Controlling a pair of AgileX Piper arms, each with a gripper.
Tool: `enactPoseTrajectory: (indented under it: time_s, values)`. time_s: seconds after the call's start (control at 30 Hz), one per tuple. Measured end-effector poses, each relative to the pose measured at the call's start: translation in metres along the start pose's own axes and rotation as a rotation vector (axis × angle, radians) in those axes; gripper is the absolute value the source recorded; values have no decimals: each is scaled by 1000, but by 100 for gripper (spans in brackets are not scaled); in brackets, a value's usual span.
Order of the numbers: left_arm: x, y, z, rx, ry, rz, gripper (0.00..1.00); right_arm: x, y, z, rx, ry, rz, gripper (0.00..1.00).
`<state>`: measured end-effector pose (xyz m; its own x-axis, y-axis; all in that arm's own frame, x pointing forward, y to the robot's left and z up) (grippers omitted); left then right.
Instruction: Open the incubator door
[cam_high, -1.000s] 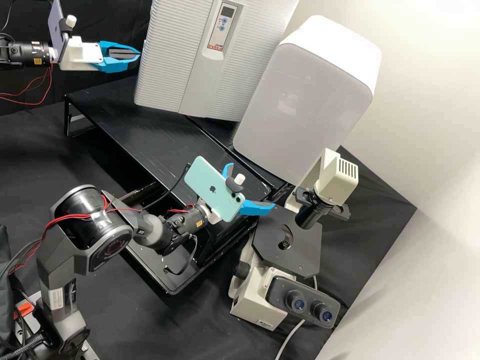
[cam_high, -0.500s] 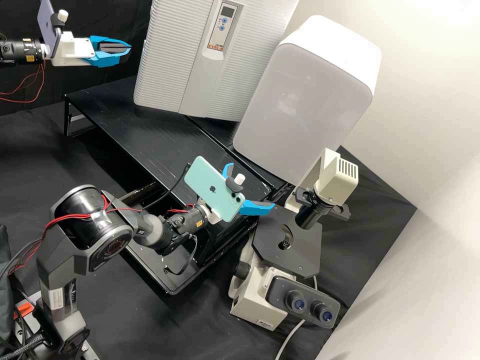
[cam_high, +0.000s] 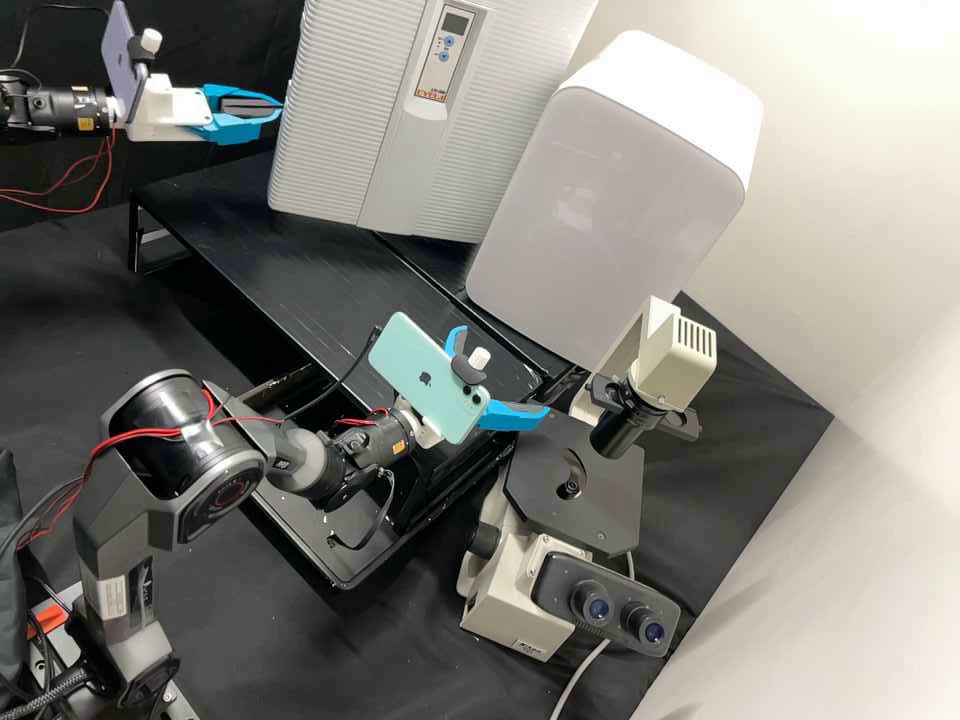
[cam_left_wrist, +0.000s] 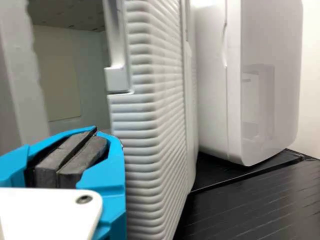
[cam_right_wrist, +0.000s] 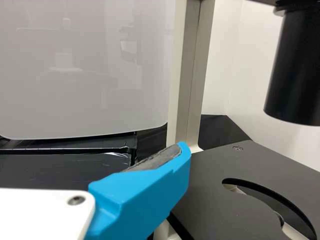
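Fronting the incubator (cam_high: 335, 120); printed label (cam_high: 431, 95)

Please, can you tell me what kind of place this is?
It is probably a laboratory. There is a microscope with two eyepieces on black cloth, a ribbed grey cabinet with a small display and buttons, like an incubator, and a rounded white box beside it.
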<state>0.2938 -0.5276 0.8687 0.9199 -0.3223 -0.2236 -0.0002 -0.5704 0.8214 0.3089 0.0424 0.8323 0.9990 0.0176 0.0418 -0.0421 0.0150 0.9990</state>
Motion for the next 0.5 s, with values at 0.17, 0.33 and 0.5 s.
enactPoseTrajectory:
  time_s: [0.17, 0.33, 0.5]
  values:
    - [12, 2, -7, -56, 70, 10, 0, 0, 0, 0, 0, 0, 0, 100]
    - [19, 3, -10, -97, 101, 17, 0, 0, 0, 0, 0, 0, 0, 100]
    - [21, 3, -10, -114, 114, 17, 0, 0, 0, 0, 0, 0, 0, 100]
